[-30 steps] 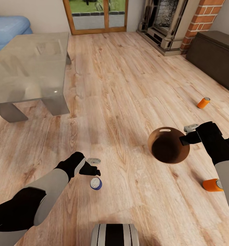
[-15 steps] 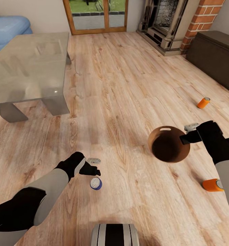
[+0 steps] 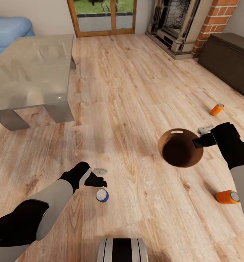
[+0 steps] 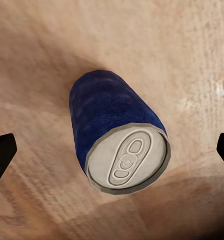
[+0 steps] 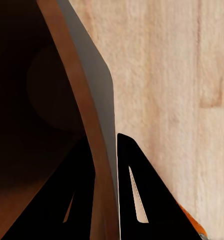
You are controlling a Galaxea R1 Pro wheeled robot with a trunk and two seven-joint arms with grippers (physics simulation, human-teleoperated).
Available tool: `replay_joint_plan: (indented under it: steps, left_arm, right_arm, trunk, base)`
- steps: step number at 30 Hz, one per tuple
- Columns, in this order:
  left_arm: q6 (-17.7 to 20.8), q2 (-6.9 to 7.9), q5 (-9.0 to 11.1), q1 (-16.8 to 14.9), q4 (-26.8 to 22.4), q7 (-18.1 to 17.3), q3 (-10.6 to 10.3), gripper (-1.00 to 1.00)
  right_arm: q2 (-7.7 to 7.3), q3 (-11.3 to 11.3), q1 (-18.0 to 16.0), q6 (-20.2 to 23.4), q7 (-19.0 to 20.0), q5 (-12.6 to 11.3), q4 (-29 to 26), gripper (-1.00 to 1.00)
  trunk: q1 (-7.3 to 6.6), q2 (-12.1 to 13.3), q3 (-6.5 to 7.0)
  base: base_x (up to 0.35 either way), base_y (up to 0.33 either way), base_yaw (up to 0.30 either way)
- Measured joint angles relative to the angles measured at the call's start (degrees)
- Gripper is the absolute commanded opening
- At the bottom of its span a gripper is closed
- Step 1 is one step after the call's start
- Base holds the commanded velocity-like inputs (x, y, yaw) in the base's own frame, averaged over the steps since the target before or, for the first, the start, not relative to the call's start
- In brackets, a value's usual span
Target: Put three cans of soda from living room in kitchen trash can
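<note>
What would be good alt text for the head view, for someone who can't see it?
The right gripper pinches the rim of a brown-lined trash can above a wooden floor, while the open left gripper hovers by a blue soda can. Two orange cans lie to the right.

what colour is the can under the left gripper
Dark blue with a silvery top: the blue can shows best in the left wrist view, between the left gripper's open fingers.
</note>
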Motion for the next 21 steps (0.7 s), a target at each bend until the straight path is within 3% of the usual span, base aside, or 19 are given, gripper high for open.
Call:
replay_joint_plan:
  steps: [5,9,13,21]
  left_arm:
    - [0.0,0.0,0.0,0.0,0.0,0.0,0.0,1.0]
    - [0.0,0.0,0.0,0.0,0.0,0.0,-0.02,1.0]
    - [-0.03,-0.02,0.0,0.0,0.0,0.0,-0.03,1.0]
    - [-0.68,-0.08,-0.06,0.01,0.03,0.0,-0.04,1.0]
  right_arm:
    - [0.14,-0.08,-1.15,-0.23,2.69,4.15,0.0,-1.0]
    - [0.25,-0.16,-2.29,0.06,7.2,7.58,0.01,-1.0]
    - [0.32,-0.3,-3.24,-0.16,11.48,12.56,0.0,-1.0]
    - [0.24,-0.41,-4.24,-0.24,13.21,14.3,-0.08,-1.0]
  trunk:
    - [0.0,0.0,0.0]
    - [0.0,0.0,0.0]
    - [0.0,0.0,0.0]
    - [0.0,0.0,0.0]
  base:
    - [0.0,0.0,0.0]
    - [0.0,0.0,0.0]
    - [0.0,0.0,0.0]
    - [0.0,0.0,0.0]
